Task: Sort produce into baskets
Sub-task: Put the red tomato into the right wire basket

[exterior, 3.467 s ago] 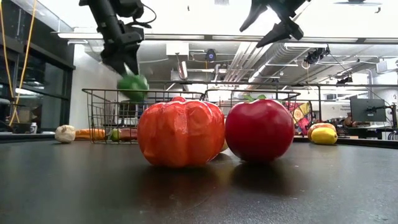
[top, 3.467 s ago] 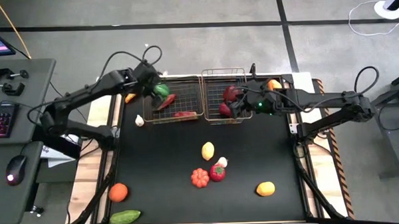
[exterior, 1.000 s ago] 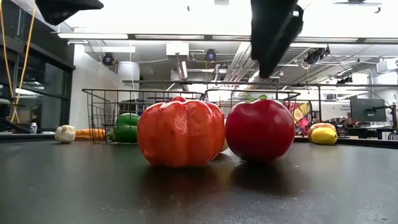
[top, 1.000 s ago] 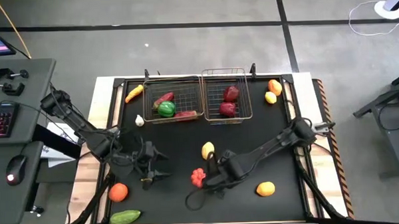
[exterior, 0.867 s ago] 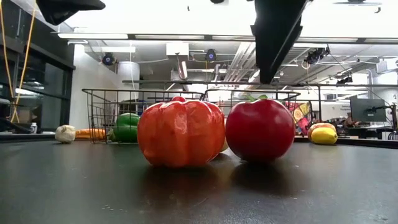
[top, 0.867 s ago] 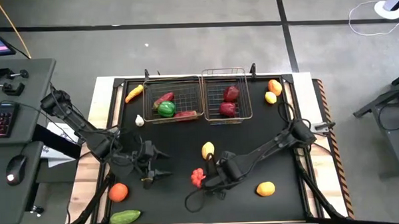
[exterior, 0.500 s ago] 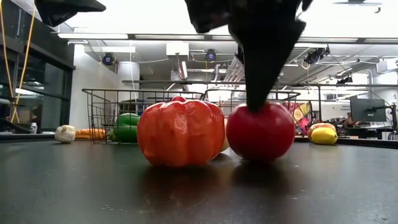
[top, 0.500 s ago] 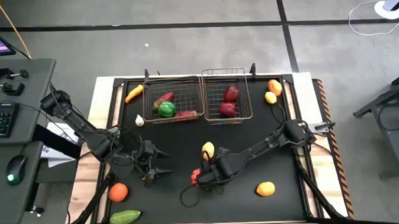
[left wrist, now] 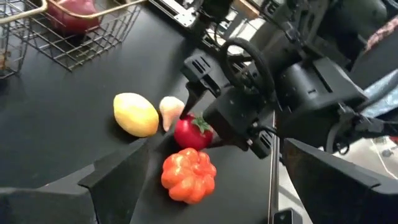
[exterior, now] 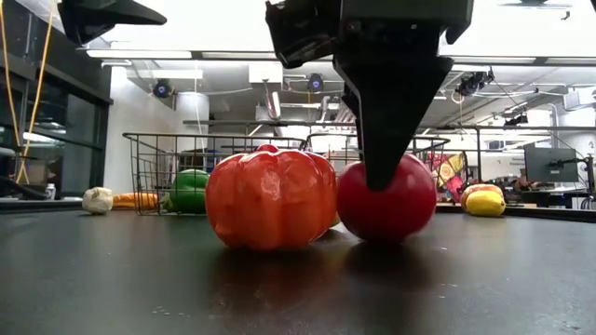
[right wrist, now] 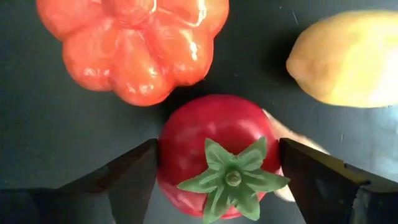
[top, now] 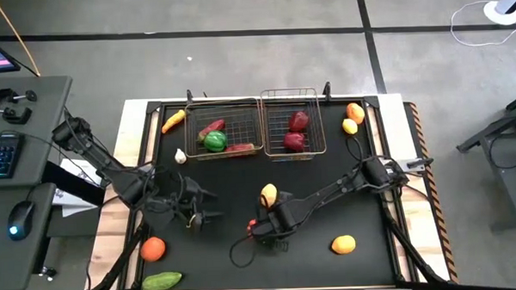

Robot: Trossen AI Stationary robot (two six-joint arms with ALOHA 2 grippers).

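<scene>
From my station, working left to right: my left gripper (top: 194, 218) hangs over bare desk (top: 216, 181) with its fingers spread and nothing between them, an orange (top: 153, 248) and a cucumber (top: 162, 281) below it near the front-left corner. At the back, the left basket (top: 226, 155) holds a green pepper (top: 215, 141); the right basket (top: 315, 152) holds two dark red pieces.

My right gripper (right wrist: 217, 171) is down over the red tomato (right wrist: 214, 149), fingers released and straddling it, one to each side, not yet clamped.

The risk, as I judge it, is crowding. An orange-red ribbed pepper (right wrist: 134, 43) sits just beside the tomato, a lemon (right wrist: 345, 59) is near on the other side, and a pale garlic (left wrist: 171, 111) seems tucked against it. A closing finger could nudge a neighbour and roll it away, or the smooth round tomato could squirt out.

Open desk lies between this cluster and the baskets, so I'd have free room for the carry; a second lemon (top: 343, 244) sits well apart to the right.
</scene>
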